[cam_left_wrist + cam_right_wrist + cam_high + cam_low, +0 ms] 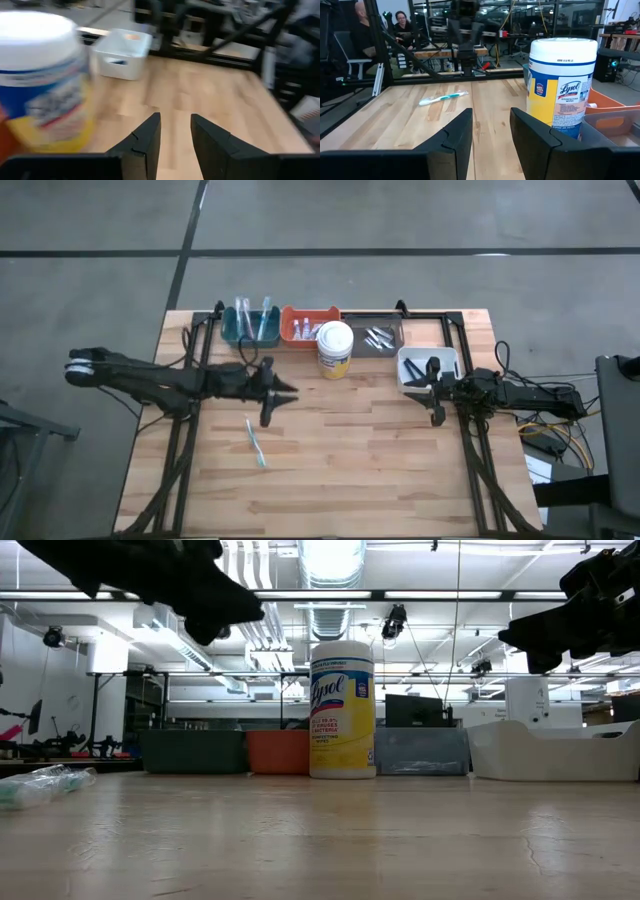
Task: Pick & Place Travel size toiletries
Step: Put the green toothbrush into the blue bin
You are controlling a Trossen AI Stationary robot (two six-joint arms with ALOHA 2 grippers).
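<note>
Reaching in from the table's left edge, the left gripper hangs above the boards, fingers apart, empty. Right gripper hovers over the white bin, fingers apart, empty. Toothbrush lies on the table near the left gripper.

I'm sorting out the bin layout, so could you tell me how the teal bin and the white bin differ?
The teal bin sits at the left end of the back row; the white bin sits apart, nearer the right gripper. The teal bin holds upright toothbrushes; the white bin doesn't. Both are rectangular.
</note>
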